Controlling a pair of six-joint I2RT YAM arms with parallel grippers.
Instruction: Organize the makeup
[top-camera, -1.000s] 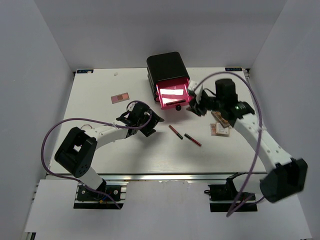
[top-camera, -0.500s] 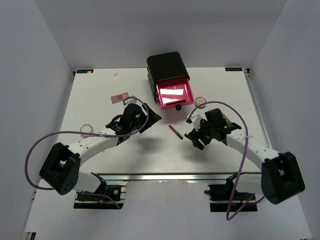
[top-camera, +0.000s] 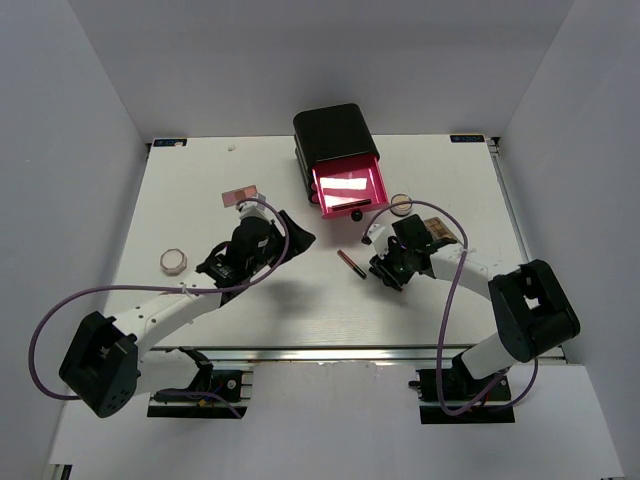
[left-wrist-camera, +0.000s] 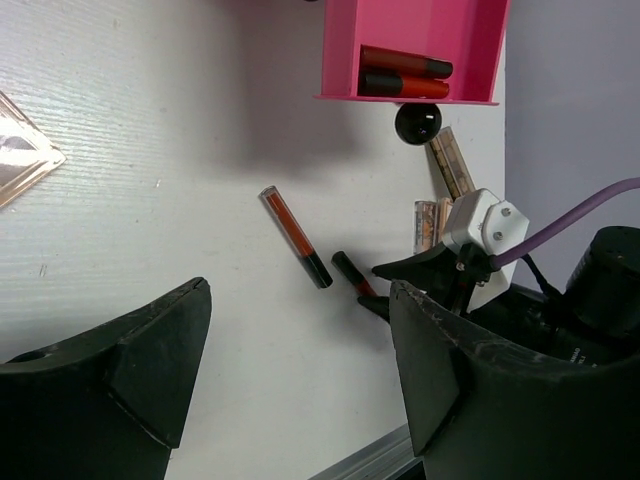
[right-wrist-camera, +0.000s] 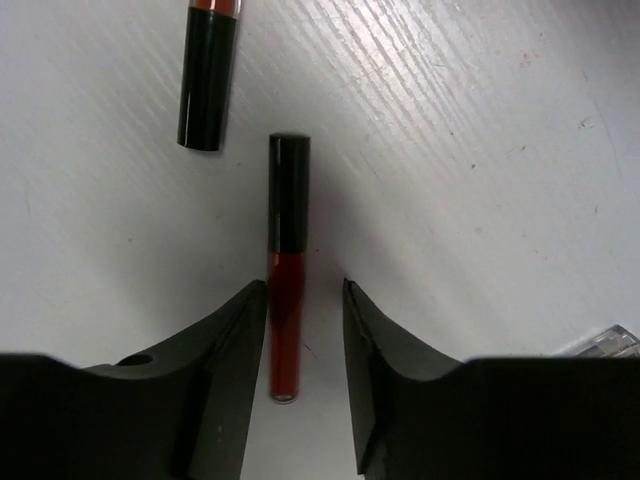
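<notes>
The right gripper (right-wrist-camera: 302, 290) is down low on the white table (right-wrist-camera: 480, 150). Its two fingers (right-wrist-camera: 220, 360) sit close on each side of a red and black stick (right-wrist-camera: 287, 260). One finger looks to touch the stick, and a thin gap shows on the other side, so the gripper is narrow but not squeezed tight. A second stick (right-wrist-camera: 208, 80) lies on the table just past the first one. The left gripper (left-wrist-camera: 300, 288) hangs over the table with its fingers wide apart, holding nothing. The pink drawer (top-camera: 347, 185) of the black box (top-camera: 335, 135) is pulled out, with two more sticks (left-wrist-camera: 400, 68) inside. A round gold compact (top-camera: 401, 204) sits just right of the drawer. A small pink palette (top-camera: 240, 195) lies well off to the drawer's left.
</notes>
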